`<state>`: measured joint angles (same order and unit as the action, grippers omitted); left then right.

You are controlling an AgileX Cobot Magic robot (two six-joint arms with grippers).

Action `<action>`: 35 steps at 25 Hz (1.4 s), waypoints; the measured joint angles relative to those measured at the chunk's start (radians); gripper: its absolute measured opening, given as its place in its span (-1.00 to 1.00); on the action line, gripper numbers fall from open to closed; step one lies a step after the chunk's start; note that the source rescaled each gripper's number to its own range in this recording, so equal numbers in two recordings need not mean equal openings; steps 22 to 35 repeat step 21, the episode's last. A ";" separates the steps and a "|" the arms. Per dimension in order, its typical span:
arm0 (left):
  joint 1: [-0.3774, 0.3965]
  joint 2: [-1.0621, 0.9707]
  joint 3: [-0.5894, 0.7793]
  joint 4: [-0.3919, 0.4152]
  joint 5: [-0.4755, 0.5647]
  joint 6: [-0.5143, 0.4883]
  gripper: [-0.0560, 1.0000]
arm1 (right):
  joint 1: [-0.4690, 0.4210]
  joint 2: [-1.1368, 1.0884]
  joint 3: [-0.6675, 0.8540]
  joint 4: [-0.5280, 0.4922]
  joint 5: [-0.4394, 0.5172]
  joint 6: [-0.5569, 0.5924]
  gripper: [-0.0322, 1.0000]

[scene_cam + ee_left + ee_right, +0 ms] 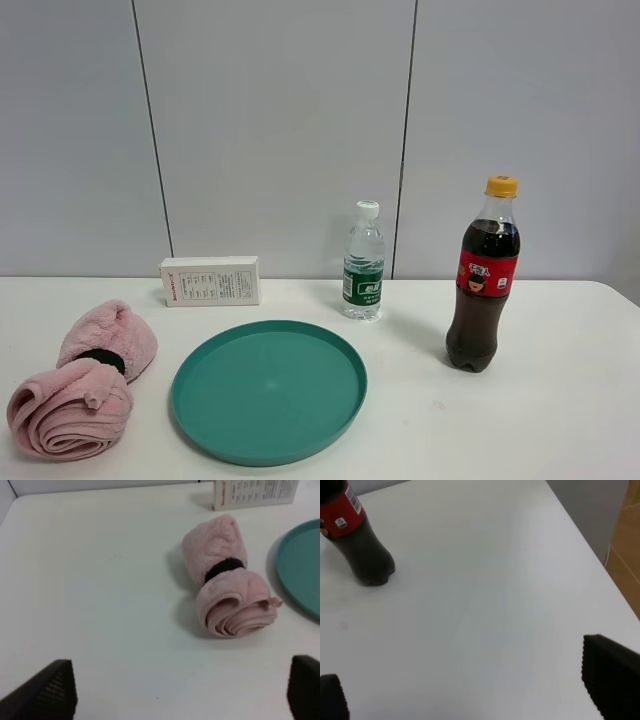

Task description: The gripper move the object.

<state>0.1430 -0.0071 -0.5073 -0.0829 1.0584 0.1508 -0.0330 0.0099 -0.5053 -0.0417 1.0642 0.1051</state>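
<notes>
The task names no particular object. A green plate (268, 390) lies near centre on the table (560, 420), with a rolled pink towel (85, 385) to its left. Farther back stand a white box (211, 281) and a water bottle (364, 262); a cola bottle (484, 275) stands right. The left gripper (182, 692) and right gripper (470, 700) both hang spread wide, holding nothing.

We see the plate (268, 391) at table centre, the rolled towel (82, 383) to its left, the box (211, 281) and water bottle (364, 262) behind it, the cola bottle (484, 280) to its right.
</notes>
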 joint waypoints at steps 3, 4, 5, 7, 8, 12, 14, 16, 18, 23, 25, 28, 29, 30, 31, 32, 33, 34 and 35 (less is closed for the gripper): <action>0.000 0.000 0.000 0.000 0.000 0.000 1.00 | 0.000 -0.005 0.000 0.000 0.000 0.000 0.87; 0.000 0.000 0.000 0.000 0.000 0.000 1.00 | 0.000 -0.010 0.000 0.000 0.000 0.000 0.87; 0.000 0.000 0.000 0.000 0.000 0.000 1.00 | 0.000 -0.012 0.000 0.000 0.000 0.000 0.87; 0.000 0.000 0.000 0.000 0.000 0.000 1.00 | 0.000 -0.012 0.000 0.000 0.000 0.000 0.86; 0.000 0.000 0.000 0.000 0.000 0.000 1.00 | 0.000 -0.012 0.000 0.000 0.000 0.000 0.86; 0.000 0.000 0.000 0.000 0.000 0.000 1.00 | 0.000 -0.012 0.000 0.000 0.000 0.000 0.86; 0.000 0.000 0.000 0.000 0.000 0.000 1.00 | 0.000 -0.012 0.000 0.000 0.000 0.000 0.86; 0.000 0.000 0.000 0.000 0.000 0.000 1.00 | 0.000 -0.012 0.000 0.000 0.000 0.000 0.86; 0.000 0.000 0.000 0.000 0.000 0.000 1.00 | 0.000 -0.012 0.000 0.000 0.000 0.000 0.86; 0.000 0.000 0.000 0.000 0.000 0.000 1.00 | 0.000 -0.012 0.000 0.000 0.000 0.000 0.86; 0.000 0.000 0.000 0.000 0.000 0.000 1.00 | 0.000 -0.012 0.000 0.000 0.000 0.000 0.86; 0.000 0.000 0.000 0.000 0.000 0.000 1.00 | 0.000 -0.012 0.000 0.000 0.000 0.000 0.86; 0.000 0.000 0.000 0.000 0.000 0.000 1.00 | 0.000 -0.012 0.000 0.000 0.000 0.000 0.86; 0.000 0.000 0.000 0.000 0.000 0.000 1.00 | 0.000 -0.012 0.000 0.000 0.000 0.000 0.86; 0.000 0.000 0.000 0.000 0.000 0.000 1.00 | 0.000 -0.012 0.000 0.000 0.000 0.000 0.86; 0.000 0.000 0.000 0.000 0.000 0.000 1.00 | 0.000 -0.012 0.000 0.000 0.000 0.000 0.86; 0.000 0.000 0.000 0.000 0.000 0.000 1.00 | 0.000 -0.012 0.000 0.000 0.000 0.000 0.86; 0.000 0.000 0.000 0.000 0.000 0.000 1.00 | 0.000 -0.012 0.000 0.000 0.000 0.000 0.86; 0.000 0.000 0.000 0.000 0.000 0.000 1.00 | 0.000 -0.012 0.000 0.000 0.000 0.000 0.86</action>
